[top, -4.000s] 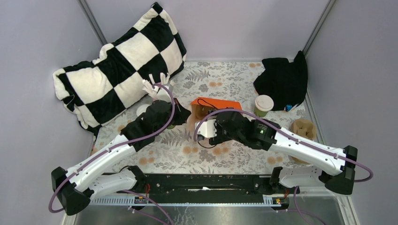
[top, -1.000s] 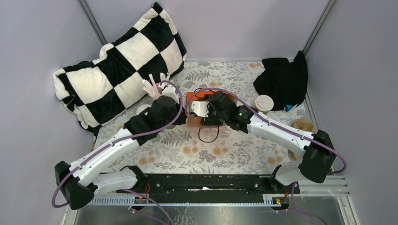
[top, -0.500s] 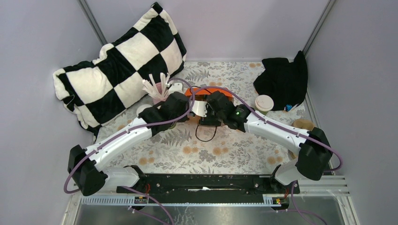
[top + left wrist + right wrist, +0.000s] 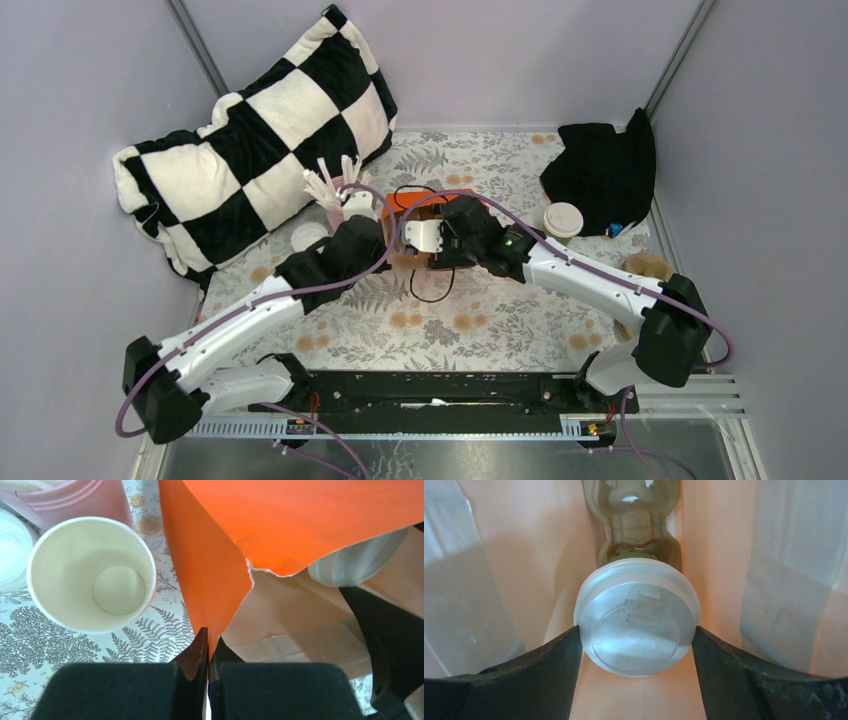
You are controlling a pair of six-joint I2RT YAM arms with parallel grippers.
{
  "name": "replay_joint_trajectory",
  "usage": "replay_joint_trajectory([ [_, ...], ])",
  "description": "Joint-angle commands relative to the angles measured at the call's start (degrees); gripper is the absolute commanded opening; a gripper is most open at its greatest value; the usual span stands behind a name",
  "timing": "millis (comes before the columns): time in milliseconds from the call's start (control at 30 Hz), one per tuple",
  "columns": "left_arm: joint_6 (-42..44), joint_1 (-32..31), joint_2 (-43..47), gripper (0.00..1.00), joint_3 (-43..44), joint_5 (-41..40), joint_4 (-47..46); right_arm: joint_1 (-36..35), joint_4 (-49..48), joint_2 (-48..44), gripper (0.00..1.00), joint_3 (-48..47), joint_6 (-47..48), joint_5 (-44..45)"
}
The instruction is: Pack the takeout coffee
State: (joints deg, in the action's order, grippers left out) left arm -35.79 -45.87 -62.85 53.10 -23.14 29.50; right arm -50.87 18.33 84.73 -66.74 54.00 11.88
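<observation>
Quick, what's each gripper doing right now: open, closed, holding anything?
The left gripper is closed, pinching the edge of the orange bag.
The right gripper is closed on the lidded coffee cup, inside the bag.

Floral table (image 4: 480, 330) carries checkered pillow (image 4: 250, 150), orange bag (image 4: 412, 202), pink cup (image 4: 335, 188), lidded green cup (image 4: 563, 222), black cloth (image 4: 600, 170)

My left arm (image 4: 250, 310) and right arm (image 4: 590, 280) meet at the orange bag (image 4: 462, 195).
A lidded green cup (image 4: 563, 223) stands right of the bag; the pink cup (image 4: 335, 190) stands just left.
</observation>
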Motion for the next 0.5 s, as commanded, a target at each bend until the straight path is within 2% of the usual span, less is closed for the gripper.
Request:
replay_joint_trajectory([
  [0, -0.1, -0.3, 4.4, 0.0, -3.6, 3.0, -5.9, 0.2, -3.0, -2.6, 0.49, 0.5, 6.3, 0.2],
  [267, 1.5, -0.4, 3.8, 0.0, -4.9, 9.5, -9.4, 0.1, -3.1, 1.5, 0.49, -1.8, 10.8, -2.9],
  [467, 3.1, -0.5, 3.7, 0.0, -4.5, 11.1, -9.2, 0.1, -7.8, 3.5, 0.49, -0.4, 15.0, -1.5],
])
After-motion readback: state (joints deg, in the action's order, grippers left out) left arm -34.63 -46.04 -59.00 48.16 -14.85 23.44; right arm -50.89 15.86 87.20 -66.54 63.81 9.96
